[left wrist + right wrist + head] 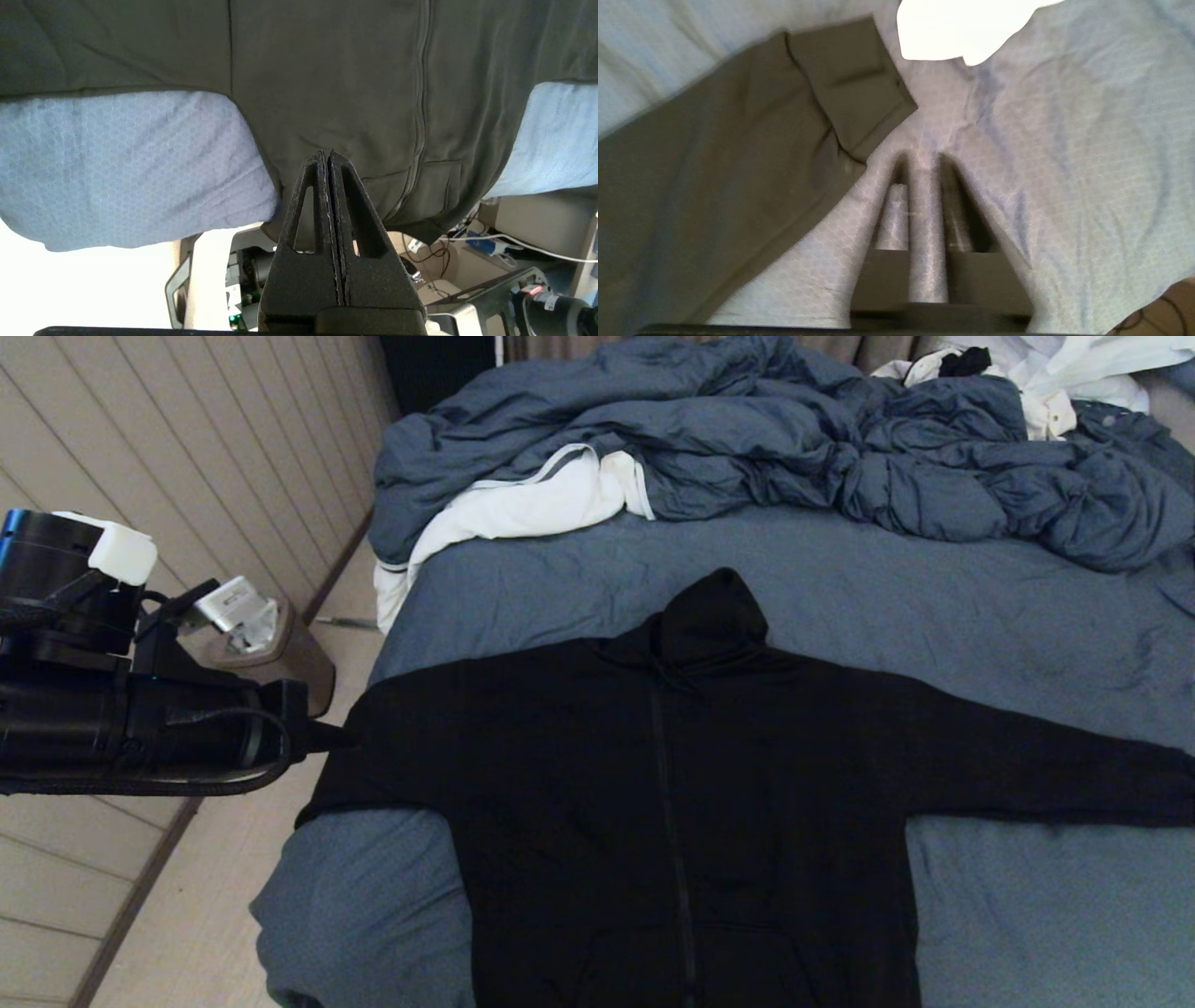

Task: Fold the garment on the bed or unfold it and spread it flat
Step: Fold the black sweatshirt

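Garment (672, 784) lies spread front-up on bed (980, 616), hood away from robot, sleeves stretched out sideways so the long axis runs across the bed. Left pincer (329, 156) clenched, empty, over the garment's lower front, left of the zipper near the hem. Right pincer (920, 163) slightly parted, holding nothing, over bare sheet just beside the right sleeve cuff (852, 88), so right arm looks nearer for a sleeve fold
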